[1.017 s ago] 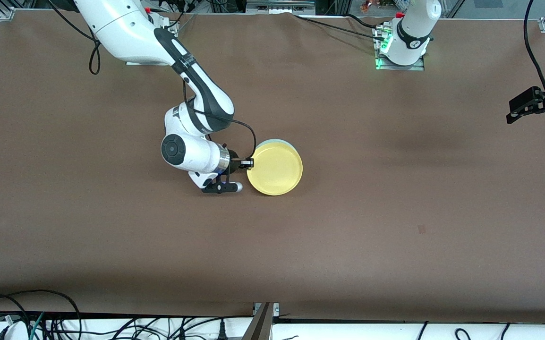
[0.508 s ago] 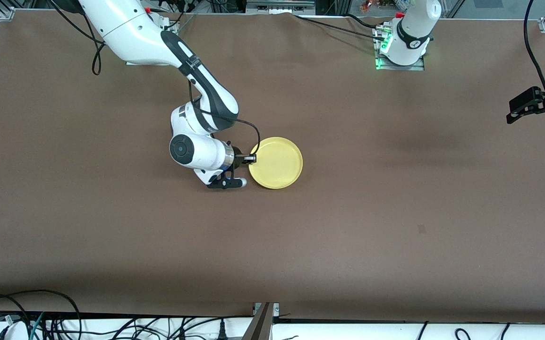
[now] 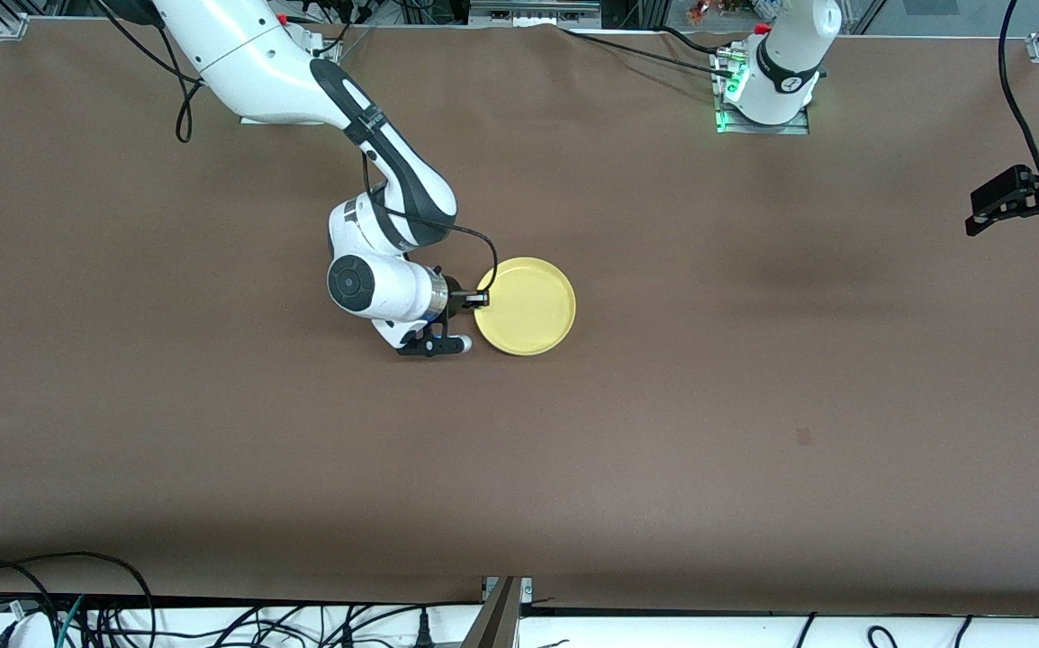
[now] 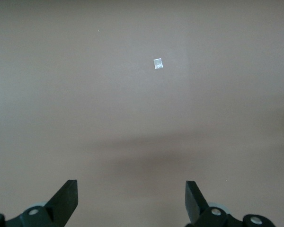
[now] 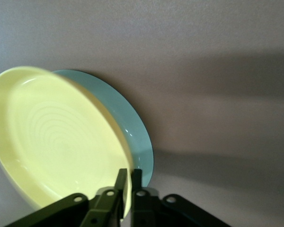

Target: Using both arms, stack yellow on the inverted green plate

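The yellow plate (image 3: 526, 306) lies mid-table, covering the green plate, which is hidden in the front view. In the right wrist view the yellow plate (image 5: 57, 142) sits over the mint-green plate (image 5: 128, 123), whose rim peeks out at one side. My right gripper (image 3: 481, 298) is shut on the yellow plate's rim at the side toward the right arm's end, its fingers (image 5: 121, 182) pinching the rim. My left gripper (image 3: 1015, 209) is open and empty, up over the table's edge at the left arm's end; its fingertips (image 4: 68, 194) show only bare table.
The brown table mat (image 3: 754, 405) carries a small pale mark (image 3: 804, 436), which also shows in the left wrist view (image 4: 157, 63). Cables hang along the table's near edge (image 3: 213, 621).
My right gripper has brought the yellow plate down and a little away from the front camera, onto the green plate; the green rim that showed a second ago is now covered. The left arm has not moved.
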